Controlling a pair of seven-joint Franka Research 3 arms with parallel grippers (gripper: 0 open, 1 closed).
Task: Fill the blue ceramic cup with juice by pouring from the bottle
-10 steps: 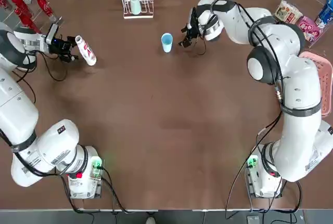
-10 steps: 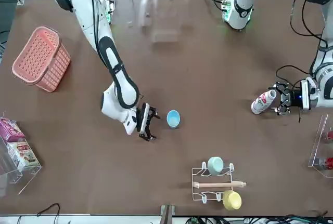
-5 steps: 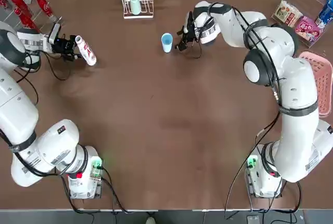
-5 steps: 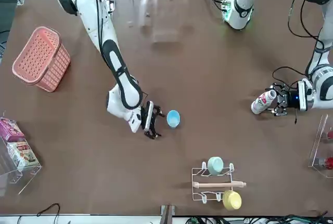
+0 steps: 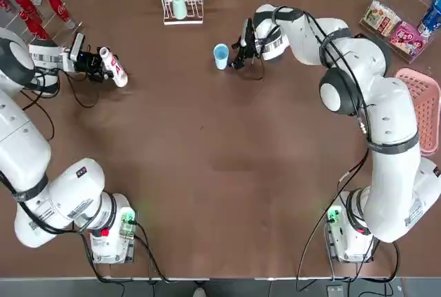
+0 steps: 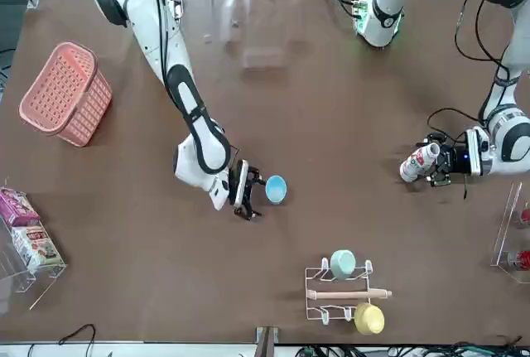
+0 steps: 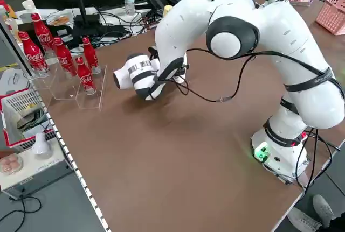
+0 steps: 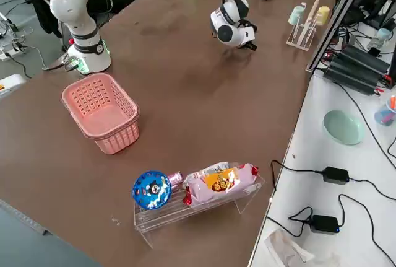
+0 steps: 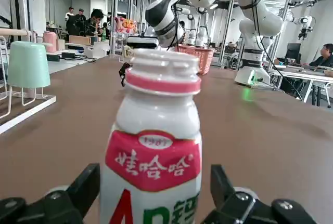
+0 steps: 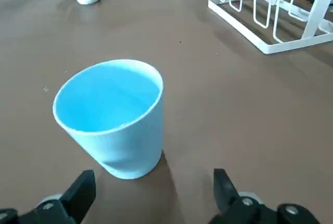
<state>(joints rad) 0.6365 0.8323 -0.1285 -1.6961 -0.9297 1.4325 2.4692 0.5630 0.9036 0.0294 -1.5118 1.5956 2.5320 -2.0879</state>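
Note:
The blue ceramic cup [image 5: 220,56] stands upright and empty at the far middle of the table. My right gripper [image 5: 238,52] is low beside it, open, and the cup [image 10: 112,117] sits just ahead of the gap between its fingers [image 10: 83,188]. The bottle [image 5: 114,67], slim and white with a red label, stands upright at the far left. My left gripper [image 5: 96,62] is open, and the bottle [image 9: 153,146] stands between its fingers [image 9: 89,185], which are close to its sides. From the front, the cup [image 6: 276,189] and bottle [image 6: 419,161] are far apart.
A white wire rack [image 5: 180,12] with a mint-green cup and a yellow cup stands at the far edge behind the blue cup. Red cola bottles [image 5: 31,7] stand in a clear holder at the far left. A pink basket [image 5: 426,104] and a snack holder [image 5: 394,25] are on the right.
My right gripper has slid left up to the blue cup. My left gripper has pushed forward around the bottle and its fingers have narrowed a little.

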